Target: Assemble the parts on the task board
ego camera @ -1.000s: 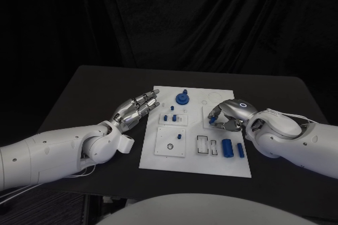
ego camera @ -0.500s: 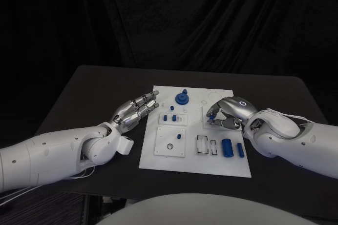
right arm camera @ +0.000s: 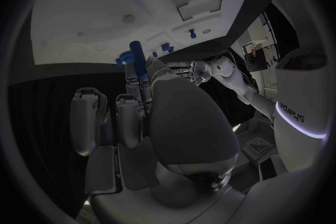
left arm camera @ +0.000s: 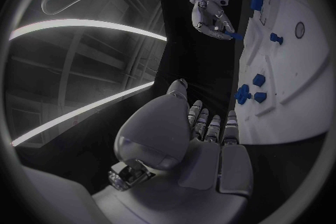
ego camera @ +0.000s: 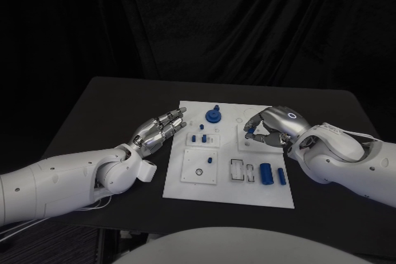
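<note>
While the right hand [ego camera: 270, 128] hangs over the far right part of the white task board [ego camera: 231, 192], its fingers are curled around a small blue peg [right arm camera: 137, 56], which the right wrist view shows standing up between the fingertips. From the left wrist view the same peg [left arm camera: 234, 36] pokes out of that hand, raised off the board.

Just off the board's left edge, the left hand [ego camera: 160, 129] is held well above the black table [ego camera: 99, 109]. Its fingers lie straight, side by side, pointing toward the board's far end, and it holds nothing.

On the board, a round blue knobbed part [ego camera: 214, 115] stands near the far edge, close to the left hand's fingertips. Toward the middle, two short blue pins [ego camera: 199, 138] stand in a small raised white block. Nearer the robot, another white block carries one blue pin [ego camera: 209, 159] and a dark ring [ego camera: 199, 172]. Near the board's right edge, below the right hand, a thick blue cylinder [ego camera: 265, 172] and a thinner blue cylinder [ego camera: 281, 176] lie side by side, next to two empty rectangular slots [ego camera: 242, 169].
</note>
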### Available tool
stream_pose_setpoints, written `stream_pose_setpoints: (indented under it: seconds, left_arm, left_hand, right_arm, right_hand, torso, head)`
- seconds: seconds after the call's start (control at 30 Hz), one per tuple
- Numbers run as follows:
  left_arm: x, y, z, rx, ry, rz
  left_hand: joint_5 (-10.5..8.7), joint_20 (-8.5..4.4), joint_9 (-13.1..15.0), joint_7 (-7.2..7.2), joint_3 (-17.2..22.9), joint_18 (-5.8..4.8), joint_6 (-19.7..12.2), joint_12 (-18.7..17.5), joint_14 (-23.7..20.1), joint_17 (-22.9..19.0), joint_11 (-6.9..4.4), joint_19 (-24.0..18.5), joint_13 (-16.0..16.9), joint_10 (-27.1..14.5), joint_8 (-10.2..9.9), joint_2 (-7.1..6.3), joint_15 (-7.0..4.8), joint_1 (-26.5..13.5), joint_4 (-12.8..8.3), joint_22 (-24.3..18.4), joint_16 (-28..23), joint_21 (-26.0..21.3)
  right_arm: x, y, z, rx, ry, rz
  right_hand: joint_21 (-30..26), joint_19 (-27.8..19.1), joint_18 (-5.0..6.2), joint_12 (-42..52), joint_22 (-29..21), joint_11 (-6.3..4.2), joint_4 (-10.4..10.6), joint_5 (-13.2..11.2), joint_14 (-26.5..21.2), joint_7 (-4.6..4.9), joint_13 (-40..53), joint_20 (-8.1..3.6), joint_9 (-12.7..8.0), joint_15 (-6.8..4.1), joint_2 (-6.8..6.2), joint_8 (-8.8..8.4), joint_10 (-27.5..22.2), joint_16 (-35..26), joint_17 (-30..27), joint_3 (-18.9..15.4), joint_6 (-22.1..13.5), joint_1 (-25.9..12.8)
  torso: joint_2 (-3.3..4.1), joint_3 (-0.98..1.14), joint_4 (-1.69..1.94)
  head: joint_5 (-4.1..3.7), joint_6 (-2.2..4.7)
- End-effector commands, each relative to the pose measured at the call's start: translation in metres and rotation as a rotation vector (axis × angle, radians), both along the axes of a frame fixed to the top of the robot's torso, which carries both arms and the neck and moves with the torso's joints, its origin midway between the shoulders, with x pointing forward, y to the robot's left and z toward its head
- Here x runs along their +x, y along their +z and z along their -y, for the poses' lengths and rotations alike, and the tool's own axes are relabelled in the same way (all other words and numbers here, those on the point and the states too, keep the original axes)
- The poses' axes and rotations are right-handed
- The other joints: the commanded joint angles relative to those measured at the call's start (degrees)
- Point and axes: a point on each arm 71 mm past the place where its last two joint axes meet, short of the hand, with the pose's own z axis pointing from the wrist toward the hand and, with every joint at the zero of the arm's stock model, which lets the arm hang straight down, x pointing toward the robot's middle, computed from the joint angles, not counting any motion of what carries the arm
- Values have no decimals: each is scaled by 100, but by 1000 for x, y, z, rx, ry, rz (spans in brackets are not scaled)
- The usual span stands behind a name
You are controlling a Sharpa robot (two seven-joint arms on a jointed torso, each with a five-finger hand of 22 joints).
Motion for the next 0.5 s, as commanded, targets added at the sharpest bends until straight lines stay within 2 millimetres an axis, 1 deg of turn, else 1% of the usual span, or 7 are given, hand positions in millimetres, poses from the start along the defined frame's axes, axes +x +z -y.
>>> stream_pose_setpoints:
  seconds: [0.03, 0.2, 0.23, 0.33, 0.43, 0.5]
  left_arm:
    - [0, 4, 1, -41, 4, 41]
    - [0, 3, 3, -42, 1, 41]
    - [0, 3, 3, -43, 1, 40]
    - [0, 3, 3, -43, 0, 39]
    - [0, 3, 3, -43, 0, 39]
    - [0, 3, 3, -45, 0, 41]
  left_hand:
    - [35, 29, 9, -23, 38, 56, 16, -21, -2, -5, 4, 1, -8, -25, 7, 20, 3, 21, -7, -8, -38, 1]
    - [35, 29, 9, -23, 38, 56, 16, -21, -2, -5, 4, 1, -8, -25, 7, 20, 3, 21, -7, -8, -38, 1]
    - [32, 35, 8, -19, 46, 58, 10, -26, -2, -5, 6, 1, -9, -27, 7, 21, 8, 24, -13, -11, -38, 1]
    - [18, 40, 8, -17, 53, 61, 5, -26, -2, -5, 8, 2, -9, -28, 6, 23, 10, 26, -18, -12, -38, 1]
    - [18, 40, 8, -17, 53, 61, 5, -26, -2, -5, 8, 2, -9, -28, 6, 23, 10, 26, -18, -12, -38, 1]
    - [18, 40, 8, -17, 53, 61, 5, -26, -2, -5, 8, 2, -9, -28, 6, 23, 10, 26, -18, -12, -38, 1]
  right_arm:
    - [-5, 9, -7, 15, -4, 4]
    - [-18, 18, -30, 43, 69, 0]
    - [-22, 19, -39, 52, 97, -5]
    - [-31, 16, -58, 62, 155, -16]
    - [-36, 12, -70, 62, 194, -15]
    - [-41, 7, -83, 59, 235, -14]
  right_hand:
    - [-26, 139, -42, -35, 1210, -27, -107, -56, 356, 23, 1, -12, 19, 2, 37, -3, 74, -1, 524, 70, -18, 90]
    - [-29, 137, -42, -52, 1209, -29, -114, -82, 356, 23, -2, -8, 31, 4, 24, -12, 88, 1, 528, 71, -27, 95]
    - [-29, 137, -42, -52, 1209, -29, -114, -82, 356, 23, -2, -8, 31, 4, 24, -12, 88, 1, 528, 71, -27, 95]
    - [-21, 140, -43, -61, 1211, -34, -125, -107, 359, 21, -1, -7, 45, 2, 24, -14, 116, 7, 540, 79, -23, 108]
    - [-32, 134, -40, -73, 1208, -34, -134, -118, 358, 23, -2, -7, 50, 1, 18, -25, 121, 4, 536, 84, -35, 118]
    - [-32, 134, -40, -80, 1208, -33, -136, -124, 358, 25, -3, -7, 52, 1, 13, -32, 125, 5, 537, 85, -44, 120]
  torso:
    - [-7, 0, 8]
    - [-5, -1, 19]
    - [-6, -2, 19]
    - [1, -2, 13]
    - [-1, -3, 15]
    - [2, -2, 12]
  head:
    - [-7, -1]
    - [2, -1]
    - [9, -1]
    - [43, -1]
    - [72, -1]
    - [90, -1]
